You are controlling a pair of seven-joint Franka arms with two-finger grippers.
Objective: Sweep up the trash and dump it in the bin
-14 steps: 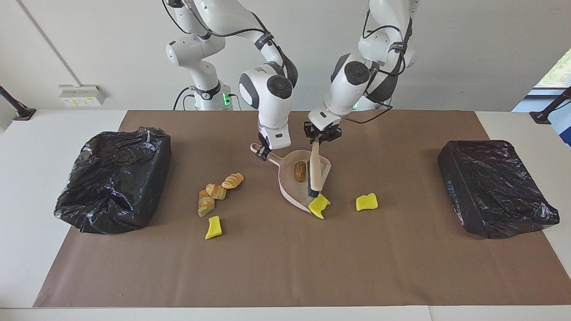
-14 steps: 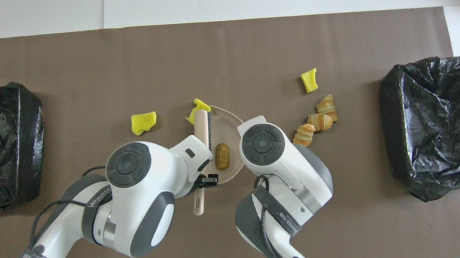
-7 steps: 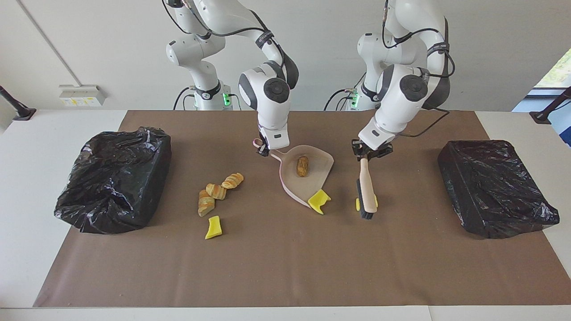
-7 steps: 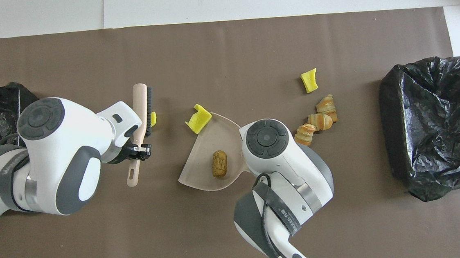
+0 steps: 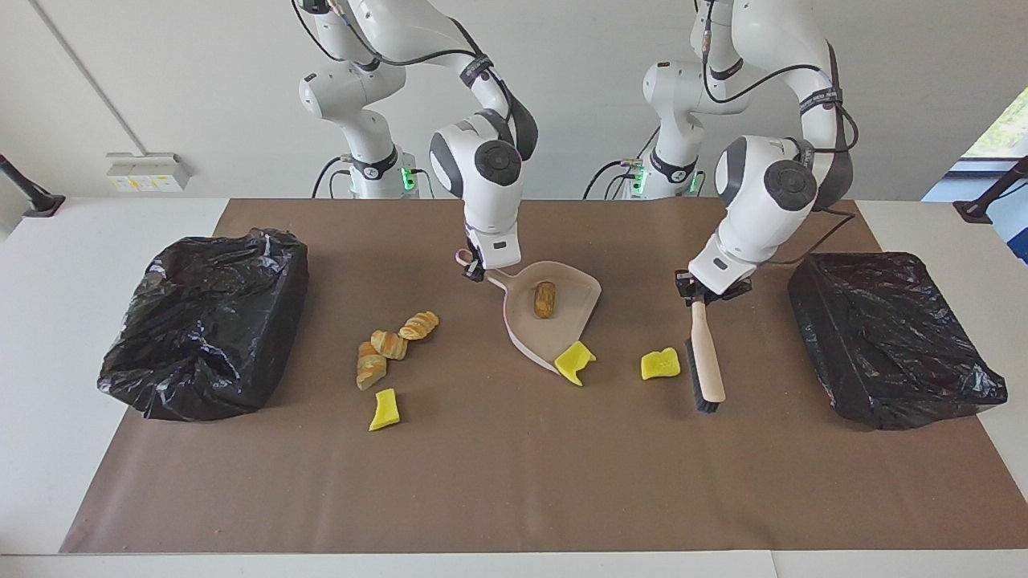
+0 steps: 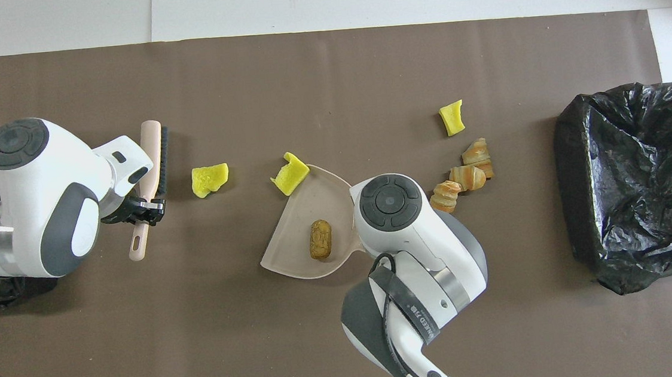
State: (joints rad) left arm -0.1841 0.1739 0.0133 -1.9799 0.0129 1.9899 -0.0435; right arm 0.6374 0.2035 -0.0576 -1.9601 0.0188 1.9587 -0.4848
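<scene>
My right gripper (image 5: pixel 472 269) is shut on the handle of the pale pink dustpan (image 5: pixel 562 333), which rests on the mat with a brown bun (image 5: pixel 544 299) inside. One yellow chunk (image 5: pixel 575 361) leans on the pan's lip. Another yellow chunk (image 5: pixel 660 364) lies between the pan and the brush (image 5: pixel 707 365). My left gripper (image 5: pixel 707 293) is shut on the brush's handle, bristles down by the mat. Three croissants (image 5: pixel 389 343) and a third yellow chunk (image 5: pixel 385 409) lie toward the right arm's end. From overhead the brush (image 6: pixel 151 167) sits beside a yellow chunk (image 6: pixel 210 179).
A black-bagged bin (image 5: pixel 209 321) stands at the right arm's end of the brown mat. A second black-bagged bin (image 5: pixel 891 337) stands at the left arm's end, close to the brush. White table (image 5: pixel 48 337) borders the mat.
My left arm has swung the brush out of the dustpan and over toward the left arm's end, past the loose yellow chunk. The dustpan turned slightly; the bun stays in it.
</scene>
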